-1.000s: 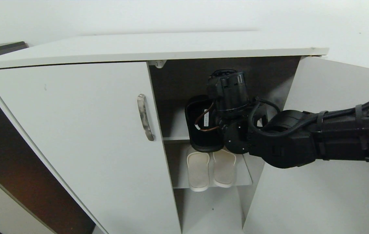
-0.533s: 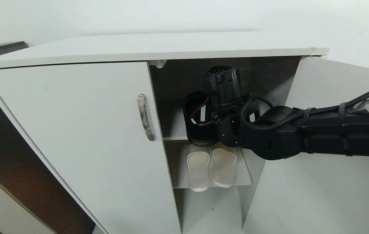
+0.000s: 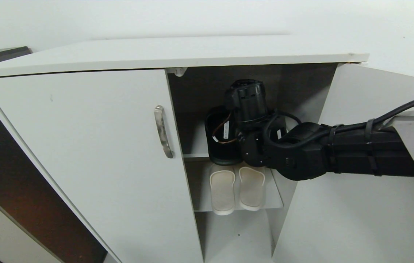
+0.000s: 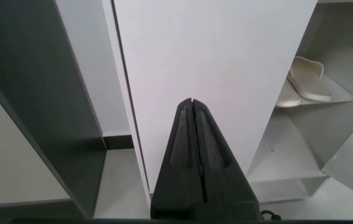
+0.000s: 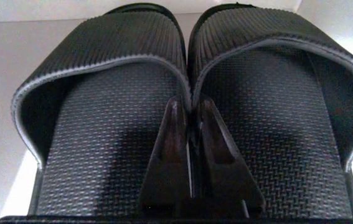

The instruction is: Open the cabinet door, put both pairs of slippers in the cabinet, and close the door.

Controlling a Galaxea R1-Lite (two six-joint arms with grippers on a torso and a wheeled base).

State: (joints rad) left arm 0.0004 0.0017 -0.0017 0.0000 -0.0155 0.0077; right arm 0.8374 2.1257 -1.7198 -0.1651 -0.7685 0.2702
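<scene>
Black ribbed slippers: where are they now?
In the head view the black ribbed slippers are inside the open right half of the white cabinet, at the upper shelf, above the white slippers, held by the right gripper.

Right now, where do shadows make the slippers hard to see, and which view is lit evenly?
Head view: the black slippers are in the dark upper compartment and merge with it; the white slippers below are well lit. Right wrist view: the right gripper throws dark patches on the black footbeds. Left wrist view: even light, no glare.
</scene>
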